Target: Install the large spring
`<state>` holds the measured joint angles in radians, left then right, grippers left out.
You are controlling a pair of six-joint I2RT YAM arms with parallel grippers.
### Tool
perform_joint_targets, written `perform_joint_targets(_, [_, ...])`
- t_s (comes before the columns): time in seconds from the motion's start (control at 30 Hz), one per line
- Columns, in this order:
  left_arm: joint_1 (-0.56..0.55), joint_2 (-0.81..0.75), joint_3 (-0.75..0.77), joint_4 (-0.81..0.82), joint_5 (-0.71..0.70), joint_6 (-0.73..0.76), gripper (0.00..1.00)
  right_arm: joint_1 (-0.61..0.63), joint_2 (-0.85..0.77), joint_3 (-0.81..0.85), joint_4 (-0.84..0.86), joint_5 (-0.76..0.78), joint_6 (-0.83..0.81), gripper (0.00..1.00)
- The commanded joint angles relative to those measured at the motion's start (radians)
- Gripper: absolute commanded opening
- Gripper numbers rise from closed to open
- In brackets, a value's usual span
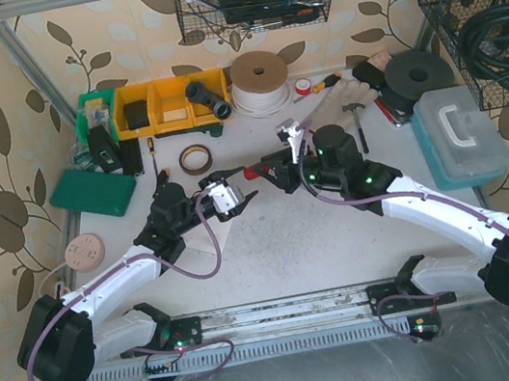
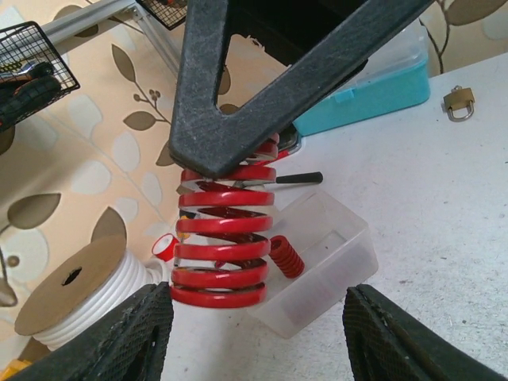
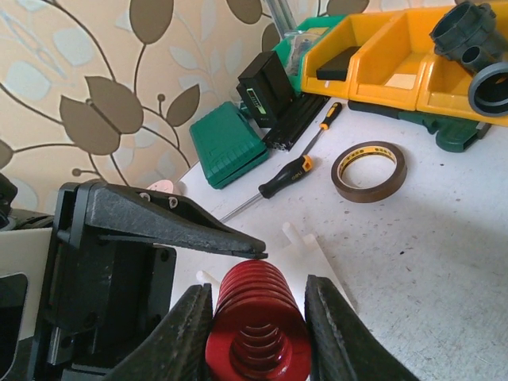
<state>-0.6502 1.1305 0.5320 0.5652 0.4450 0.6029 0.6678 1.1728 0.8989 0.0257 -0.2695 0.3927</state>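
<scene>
- Two grippers meet over the middle of the table. The right gripper [image 3: 258, 300] has the prize: its fingers are clamped on the coils of the large spring [image 2: 222, 238], holding it up off the surface.
- It offers the spring end-on to the left gripper [image 2: 255, 309], which is spread wide. One finger [image 2: 135, 341] is just beside the last coil and the other is well apart, which I'd judge leaves room to take the free end.
- The right grips at one end and leaves the other bare. That reads as a handover or a two-handed fit, and a white plate with pegs, a likely seat for the spring, shows on the table.
- Under the spring sits a clear tray [image 2: 341, 238] with a small spring [image 2: 286, 255] lying in it. That's the wrong part for this job.
- Farther out toward the far edge lie a tape roll [image 3: 369, 171], a screwdriver [image 3: 286, 176] and yellow bins [image 3: 397, 59].
</scene>
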Motion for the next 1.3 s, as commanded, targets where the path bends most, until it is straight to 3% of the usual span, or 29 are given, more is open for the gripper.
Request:
perform_joint_targets(0.0, [-0.017,-0.002,0.045,0.012,0.004,0.026,0.62,0.023,0.013,0.045,0.032,0.005,0.009,0.0])
perform_joint_targets(0.17, [-0.018,0.002,0.063,-0.01,-0.007,0.038,0.61,0.042,0.025,0.053,0.009,0.025,-0.008,0.0])
perform_joint_targets(0.73, [-0.039,0.015,0.137,-0.226,-0.083,0.009,0.58,0.149,0.133,0.217,-0.303,0.261,-0.212,0.0])
perform_joint_targets(1.27, [-0.039,0.048,0.152,-0.268,-0.077,-0.087,0.41,0.182,0.178,0.242,-0.34,0.28,-0.205,0.0])
